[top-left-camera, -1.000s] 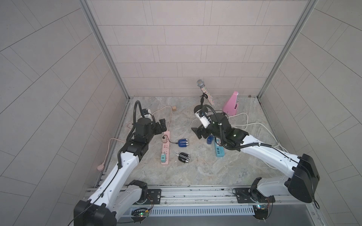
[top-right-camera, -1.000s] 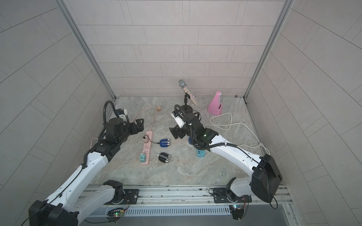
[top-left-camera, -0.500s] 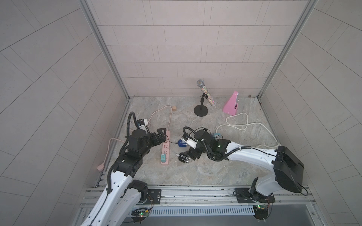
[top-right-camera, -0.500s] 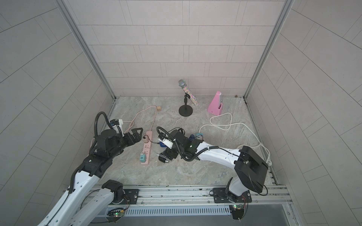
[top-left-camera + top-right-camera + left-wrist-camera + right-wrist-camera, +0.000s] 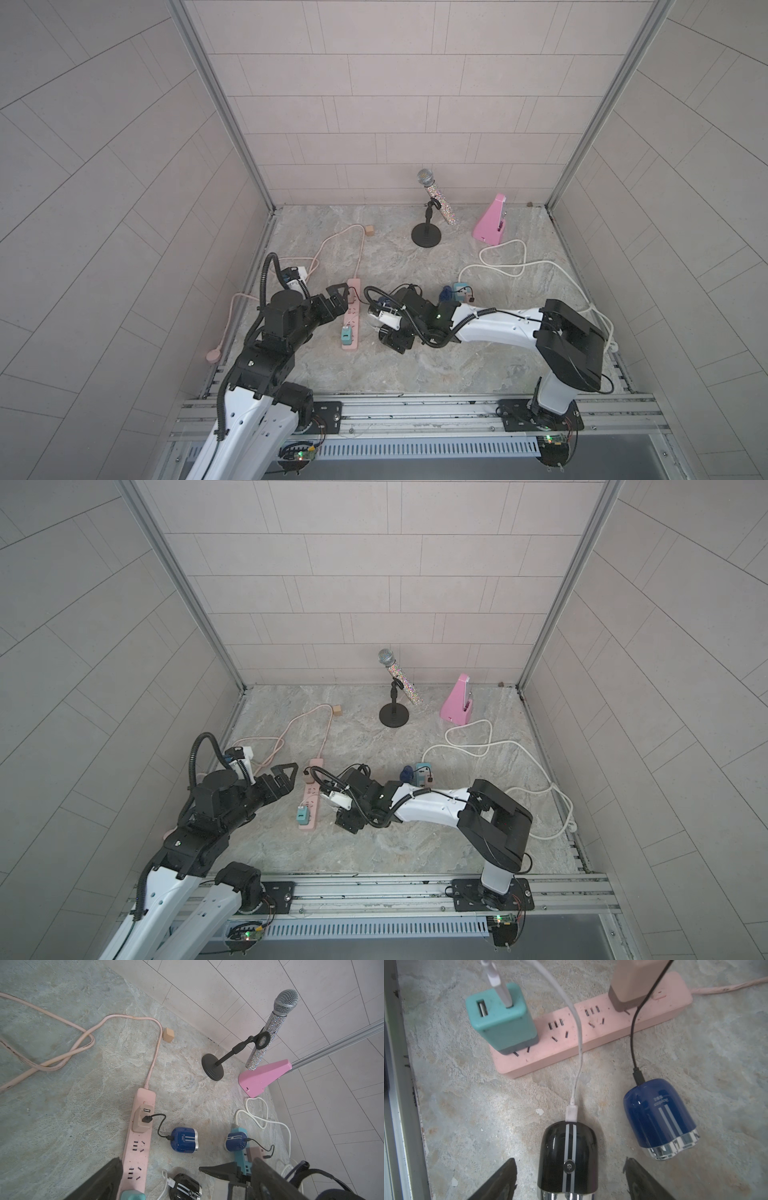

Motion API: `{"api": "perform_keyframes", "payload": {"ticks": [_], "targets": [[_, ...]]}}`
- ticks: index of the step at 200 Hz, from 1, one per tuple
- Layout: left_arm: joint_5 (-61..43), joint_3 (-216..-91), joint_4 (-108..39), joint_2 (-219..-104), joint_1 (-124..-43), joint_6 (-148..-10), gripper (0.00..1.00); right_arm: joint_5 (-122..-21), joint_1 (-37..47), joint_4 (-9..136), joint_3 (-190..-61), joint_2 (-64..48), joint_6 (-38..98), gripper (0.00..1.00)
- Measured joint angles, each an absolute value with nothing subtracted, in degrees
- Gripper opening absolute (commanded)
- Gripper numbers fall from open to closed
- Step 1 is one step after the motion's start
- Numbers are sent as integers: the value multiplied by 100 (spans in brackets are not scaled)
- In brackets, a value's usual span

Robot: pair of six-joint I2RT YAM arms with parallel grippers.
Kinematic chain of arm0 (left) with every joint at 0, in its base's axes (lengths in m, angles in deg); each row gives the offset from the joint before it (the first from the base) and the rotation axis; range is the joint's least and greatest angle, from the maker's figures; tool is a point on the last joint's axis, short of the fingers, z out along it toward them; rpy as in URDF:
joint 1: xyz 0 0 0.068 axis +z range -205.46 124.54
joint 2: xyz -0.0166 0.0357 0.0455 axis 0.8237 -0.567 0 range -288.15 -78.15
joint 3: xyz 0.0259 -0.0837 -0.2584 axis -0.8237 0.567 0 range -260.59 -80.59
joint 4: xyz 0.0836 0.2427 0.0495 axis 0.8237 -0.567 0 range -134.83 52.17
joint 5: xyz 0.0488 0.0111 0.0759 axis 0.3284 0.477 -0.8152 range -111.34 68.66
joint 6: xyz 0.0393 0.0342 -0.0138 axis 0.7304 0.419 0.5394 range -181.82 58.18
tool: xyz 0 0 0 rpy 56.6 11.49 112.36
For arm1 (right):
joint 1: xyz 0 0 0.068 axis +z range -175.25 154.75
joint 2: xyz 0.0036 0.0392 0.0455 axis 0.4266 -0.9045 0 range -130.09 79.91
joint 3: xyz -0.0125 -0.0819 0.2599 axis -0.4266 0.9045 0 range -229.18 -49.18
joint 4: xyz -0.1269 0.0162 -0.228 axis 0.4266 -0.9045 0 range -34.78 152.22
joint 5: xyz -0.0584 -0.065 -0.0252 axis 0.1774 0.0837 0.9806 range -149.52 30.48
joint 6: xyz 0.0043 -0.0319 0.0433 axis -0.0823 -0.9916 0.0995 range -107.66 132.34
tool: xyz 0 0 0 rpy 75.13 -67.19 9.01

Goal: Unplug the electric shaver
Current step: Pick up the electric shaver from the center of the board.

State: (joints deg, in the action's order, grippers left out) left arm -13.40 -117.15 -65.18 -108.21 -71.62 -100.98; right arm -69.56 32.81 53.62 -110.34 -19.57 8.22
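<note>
The black shaver (image 5: 568, 1159) and blue shaver (image 5: 658, 1113) are glossy plastic with shiny metallic ends; the pink power strip (image 5: 591, 1028) looks matt plastic; the desk (image 5: 467, 1115) resembles rough stone.

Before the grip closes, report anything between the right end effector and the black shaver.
Nothing visible does. The right end effector straddles the glossy black, white-striped electric shaver, gaps on both sides; its thin white cable exits beyond the jaws.
</note>
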Motion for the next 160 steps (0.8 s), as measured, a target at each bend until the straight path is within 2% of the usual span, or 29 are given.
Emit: {"api": "perform_keyframes", "payload": {"ticks": [160], "targets": [[-1340, -11625, -6639, -10767, -7162, -10198, 100, -6635, 3353, 5128, -11163, -2322, 783, 81]]}}
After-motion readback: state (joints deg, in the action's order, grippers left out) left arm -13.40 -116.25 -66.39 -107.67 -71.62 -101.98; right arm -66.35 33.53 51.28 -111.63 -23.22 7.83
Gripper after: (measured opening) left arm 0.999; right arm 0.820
